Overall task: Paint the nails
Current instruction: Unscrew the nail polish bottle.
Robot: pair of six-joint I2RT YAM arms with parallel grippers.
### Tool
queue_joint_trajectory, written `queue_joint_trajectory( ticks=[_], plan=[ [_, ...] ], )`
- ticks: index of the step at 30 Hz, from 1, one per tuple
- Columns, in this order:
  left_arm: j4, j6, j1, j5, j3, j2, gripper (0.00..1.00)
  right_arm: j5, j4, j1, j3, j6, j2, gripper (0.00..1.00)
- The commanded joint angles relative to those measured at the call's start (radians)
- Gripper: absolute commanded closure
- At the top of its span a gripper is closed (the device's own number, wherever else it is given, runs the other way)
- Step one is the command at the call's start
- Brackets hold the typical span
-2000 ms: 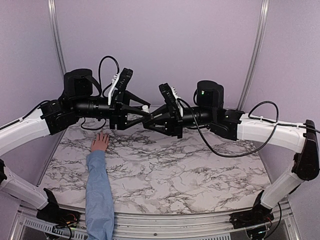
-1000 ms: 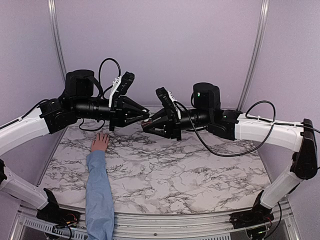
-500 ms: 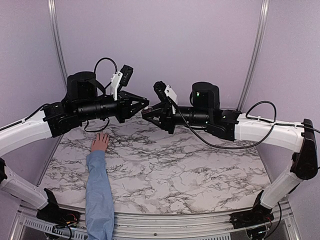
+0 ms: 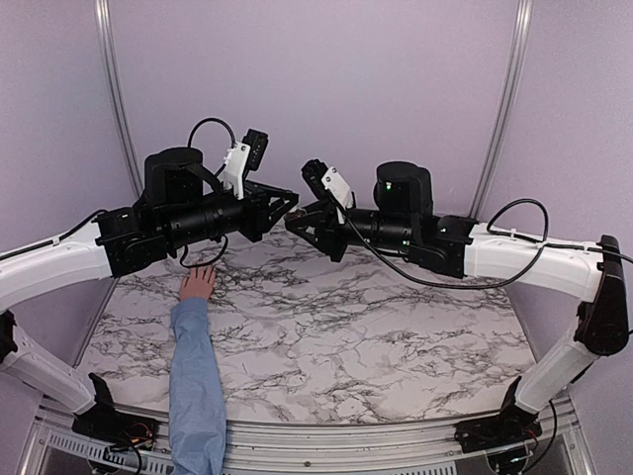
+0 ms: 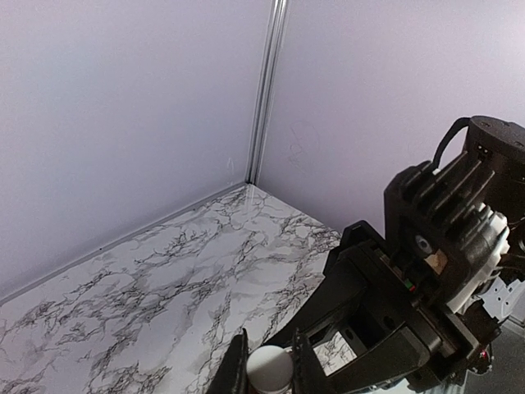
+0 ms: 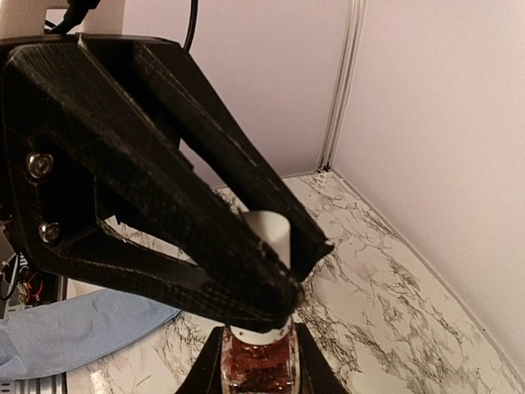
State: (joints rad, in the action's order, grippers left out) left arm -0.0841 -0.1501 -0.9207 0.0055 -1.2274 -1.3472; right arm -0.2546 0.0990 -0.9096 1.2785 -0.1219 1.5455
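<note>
A light-skinned hand (image 4: pixel 200 282) in a light blue sleeve (image 4: pixel 196 386) lies flat on the marble table at the left; its nails are too small to make out. Above the table's far middle the two grippers meet tip to tip. My left gripper (image 4: pixel 289 206) is shut on the white cap (image 5: pixel 271 369) of a small nail polish bottle. My right gripper (image 4: pixel 297 220) is shut on the bottle's glass body (image 6: pixel 261 361), which holds dark red polish. In the right wrist view the left gripper's black fingers (image 6: pixel 164 213) cover most of the cap (image 6: pixel 268 230).
The marble tabletop (image 4: pixel 376 327) spreads beneath both arms. Lilac walls with metal corner strips (image 4: pixel 506 99) close in the back and sides. Black cables (image 4: pixel 465 297) hang from the right arm. The sleeve reaches to the near edge at the left.
Both grippers, joined at the bottle, have stayed high above the table and turned at the wrist. The left arm's elbow has shifted right. The hand has stayed still.
</note>
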Motion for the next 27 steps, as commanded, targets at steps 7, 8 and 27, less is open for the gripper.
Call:
queue_joint_trajectory(
  ticks=[7,8,27],
  plan=[
    [0.04,-0.041,-0.031,-0.17,-0.04,-0.024,1.0,0.164,0.036,0.021,0.057,0.03,-0.002,1.0],
    [0.04,-0.057,-0.033,-0.189,-0.041,-0.026,1.0,0.179,0.044,0.02,0.058,0.034,-0.002,1.0],
    [0.216,-0.402,-0.125,-0.581,-0.202,-0.23,1.0,0.391,0.088,0.009,0.175,0.041,0.105,1.0]
  ],
)
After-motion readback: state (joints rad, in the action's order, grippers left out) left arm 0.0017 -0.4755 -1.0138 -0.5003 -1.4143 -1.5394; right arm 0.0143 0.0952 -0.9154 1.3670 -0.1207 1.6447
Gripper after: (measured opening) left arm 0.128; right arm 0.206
